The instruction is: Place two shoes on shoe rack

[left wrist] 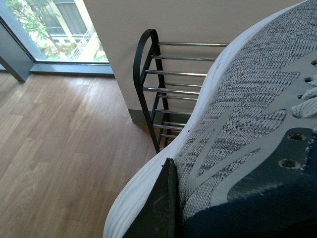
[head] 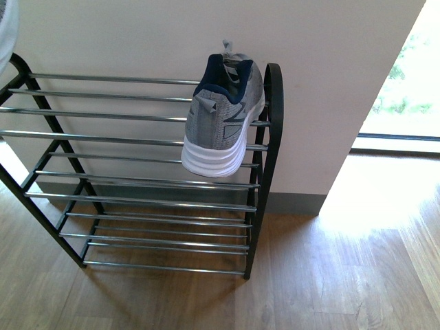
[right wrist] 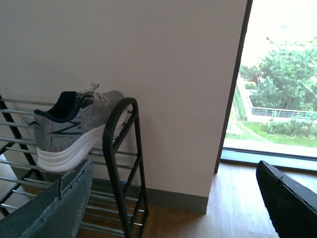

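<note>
The left claw (left wrist: pixel 168 198) is gripping the held shoe (left wrist: pixel 247 124): one dark finger (left wrist: pixel 161 208) is pressing against its side where the knit is meeting the white sole, and the other finger is hiding behind the shoe, so I am judging the grip closed from how the shoe is hanging in the air right under the wrist camera. The right claw (right wrist: pixel 173 171) is gaping wide and carrying nothing, its two fingers framing the right end of the rack (head: pixel 273 96) from a little way off.

The racked shoe (head: pixel 223 117) is sitting on the top tier, hard against the rounded right end, heel out toward the robot and overhanging the front bar, toe pointing at the wall (head: pixel 137 34). So I am counting the task as half done: one shoe is lying in place, and the held shoe is waiting off the left end of the rack, showing in the front view only as a pale sliver at the upper left edge. The top tier's bars to the left of the racked shoe are offering the nearest landing place.

The shelves are thin chrome bars with gaps between them, so a shoe is likely needing to bridge several bars to lie steady. The rack is standing on a wood-plank floor (head: pixel 330 275) against a plain pale wall with a grey skirting (head: pixel 295 203), and a tall window (right wrist: pixel 277 84) is letting in bright daylight from the right
</note>
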`<control>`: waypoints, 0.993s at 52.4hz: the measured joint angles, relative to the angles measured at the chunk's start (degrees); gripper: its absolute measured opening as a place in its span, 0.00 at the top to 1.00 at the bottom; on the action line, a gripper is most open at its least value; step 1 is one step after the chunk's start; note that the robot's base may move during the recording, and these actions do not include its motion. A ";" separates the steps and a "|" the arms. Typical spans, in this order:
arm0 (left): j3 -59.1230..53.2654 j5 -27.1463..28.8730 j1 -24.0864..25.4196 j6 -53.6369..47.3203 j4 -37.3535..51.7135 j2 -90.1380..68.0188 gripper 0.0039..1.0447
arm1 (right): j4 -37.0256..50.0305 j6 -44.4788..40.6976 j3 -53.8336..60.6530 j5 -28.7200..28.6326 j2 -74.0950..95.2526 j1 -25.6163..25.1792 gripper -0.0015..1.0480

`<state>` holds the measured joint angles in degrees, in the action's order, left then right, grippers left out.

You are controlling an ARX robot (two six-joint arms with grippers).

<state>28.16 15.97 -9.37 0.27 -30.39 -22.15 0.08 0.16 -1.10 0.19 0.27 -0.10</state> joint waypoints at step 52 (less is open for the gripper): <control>9.92 -10.10 7.34 20.65 21.00 -39.45 0.99 | 0.00 0.00 0.00 -0.15 0.00 0.00 0.09</control>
<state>38.09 5.87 -2.02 20.93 -9.39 -61.60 0.08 0.16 -1.10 0.03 0.27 -0.10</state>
